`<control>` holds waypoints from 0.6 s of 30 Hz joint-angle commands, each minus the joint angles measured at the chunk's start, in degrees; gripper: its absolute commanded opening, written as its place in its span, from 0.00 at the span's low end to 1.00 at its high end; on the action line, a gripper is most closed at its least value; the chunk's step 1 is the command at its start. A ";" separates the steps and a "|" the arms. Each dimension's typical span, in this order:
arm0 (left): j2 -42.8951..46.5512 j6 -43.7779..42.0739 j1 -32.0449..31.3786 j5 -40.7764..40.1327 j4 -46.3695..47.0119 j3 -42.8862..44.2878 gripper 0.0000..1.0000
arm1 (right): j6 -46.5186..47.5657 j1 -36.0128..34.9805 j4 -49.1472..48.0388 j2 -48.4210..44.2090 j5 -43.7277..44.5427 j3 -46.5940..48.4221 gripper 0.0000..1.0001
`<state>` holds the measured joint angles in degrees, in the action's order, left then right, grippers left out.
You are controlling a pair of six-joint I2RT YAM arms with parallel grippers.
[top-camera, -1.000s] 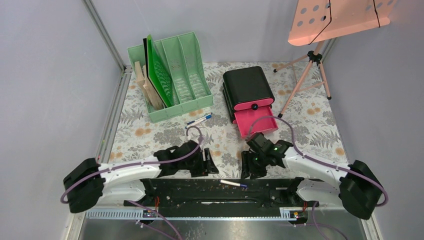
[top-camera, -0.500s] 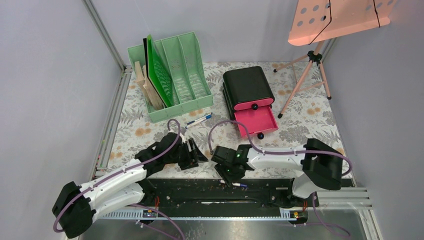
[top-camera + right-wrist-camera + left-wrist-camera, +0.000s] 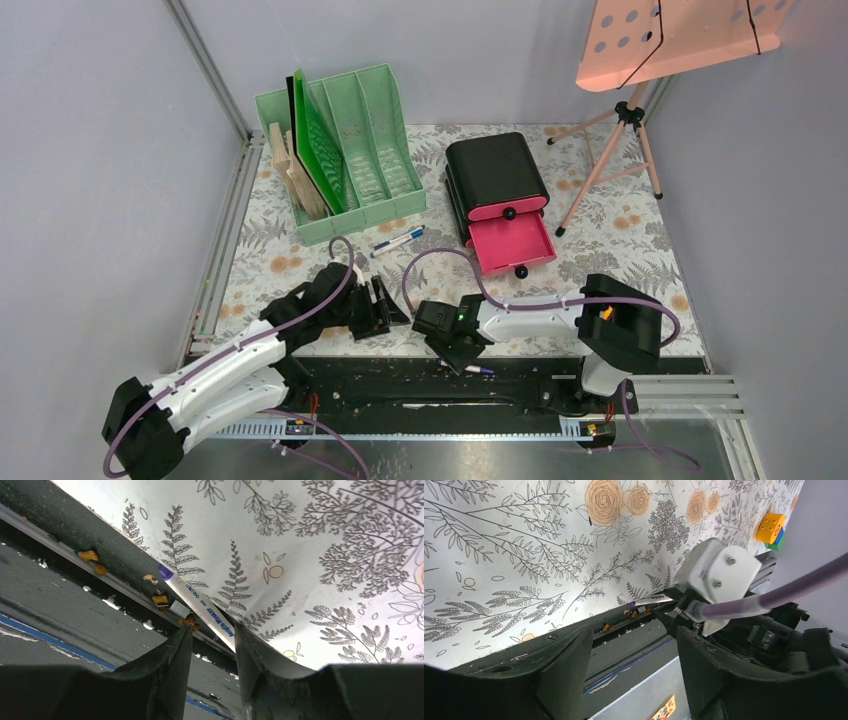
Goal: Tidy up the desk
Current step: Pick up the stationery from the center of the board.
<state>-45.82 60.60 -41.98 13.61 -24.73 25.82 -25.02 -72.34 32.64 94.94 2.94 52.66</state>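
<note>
The desk (image 3: 625, 255) is covered by a pale cloth with grey ferns and orange flowers, with a black rail (image 3: 400, 380) along its near edge. A white pen with a blue cap (image 3: 472, 368) lies on that rail. In the right wrist view this pen (image 3: 197, 605) runs along the cloth's edge, and its end passes between my fingers. My right gripper (image 3: 455, 352) (image 3: 212, 632) hangs low over it, jaws apart and wider than the pen. To its left, my left gripper (image 3: 388, 305) (image 3: 633, 635) is open over the near edge, holding nothing.
A mint-green file rack (image 3: 350, 150) with boards stands at the back left. A black drawer box (image 3: 497, 180) has its lowest pink drawer (image 3: 512, 243) pulled out. Two more pens lie between them. A tripod (image 3: 620, 150) stands back right. Toy bricks (image 3: 771, 527) lie on the cloth.
My right arm has swung left along the near edge to the pen, and its jaws have narrowed. My left arm has shifted left and slightly away from the rail.
</note>
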 commanded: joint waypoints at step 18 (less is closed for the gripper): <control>5.67 -2.95 3.57 -0.98 -6.09 4.66 0.63 | 5.85 -3.14 3.20 6.83 6.42 5.97 0.09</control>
<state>-41.04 58.17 -38.72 13.23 -31.05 28.60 -20.56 -74.72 35.11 101.01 5.21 56.86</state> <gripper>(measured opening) 0.633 0.296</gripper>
